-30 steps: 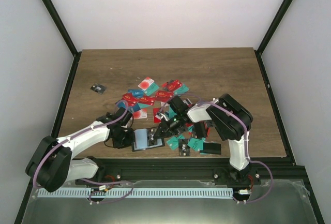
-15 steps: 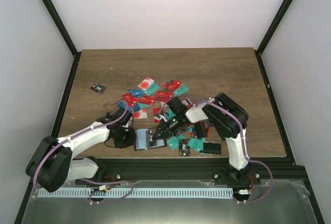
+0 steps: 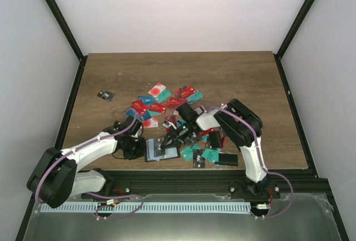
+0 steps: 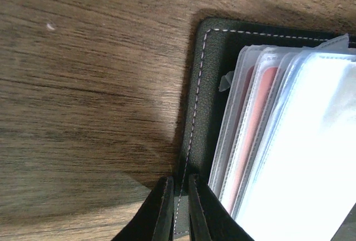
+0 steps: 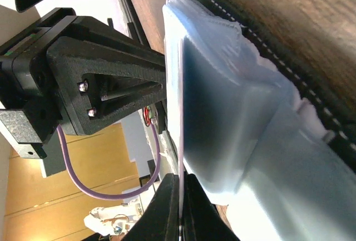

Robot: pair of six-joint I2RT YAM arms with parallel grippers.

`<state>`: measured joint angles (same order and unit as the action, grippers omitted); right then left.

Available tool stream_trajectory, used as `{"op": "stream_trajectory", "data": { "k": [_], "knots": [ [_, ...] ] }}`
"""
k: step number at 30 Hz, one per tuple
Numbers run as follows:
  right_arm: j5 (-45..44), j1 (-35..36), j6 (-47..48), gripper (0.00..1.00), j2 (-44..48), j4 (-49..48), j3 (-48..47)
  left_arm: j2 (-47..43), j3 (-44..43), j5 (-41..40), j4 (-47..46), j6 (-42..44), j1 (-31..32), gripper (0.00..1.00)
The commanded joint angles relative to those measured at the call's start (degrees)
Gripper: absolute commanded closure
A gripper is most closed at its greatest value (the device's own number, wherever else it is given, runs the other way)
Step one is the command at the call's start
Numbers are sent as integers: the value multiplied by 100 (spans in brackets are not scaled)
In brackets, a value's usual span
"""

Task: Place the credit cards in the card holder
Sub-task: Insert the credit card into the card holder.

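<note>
Wooden table (image 3: 233, 74); left pincer (image 4: 179, 188) clamps card holder (image 4: 208, 85) cover; right pincer (image 5: 179, 184) pinches a credit card; credit cards (image 3: 158, 91) crowd beyond.

Matt grained wood table (image 4: 83, 85), pebbled black card holder (image 4: 208, 85), glossy, seemingly plastic sleeves (image 4: 300, 141).

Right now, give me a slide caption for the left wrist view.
Left gripper pinches the open card holder's stitched edge on the table.
</note>
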<state>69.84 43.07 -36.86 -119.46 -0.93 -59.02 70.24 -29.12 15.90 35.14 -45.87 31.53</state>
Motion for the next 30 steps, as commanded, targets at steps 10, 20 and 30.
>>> {"op": "stream_trajectory", "data": {
  "k": [10, 20, 30],
  "knots": [
    [185, 203, 84, 99, -290, 105, -408, -8, 170, -12, -4, -89, -6, 89],
    [198, 356, 54, 99, -489, 153, -637, -53, 213, -4, 7, -84, -2, 90],
    [148, 386, 250, 99, -613, 562, -833, -626, -293, -144, 327, -170, 2, 91]
  ]
}}
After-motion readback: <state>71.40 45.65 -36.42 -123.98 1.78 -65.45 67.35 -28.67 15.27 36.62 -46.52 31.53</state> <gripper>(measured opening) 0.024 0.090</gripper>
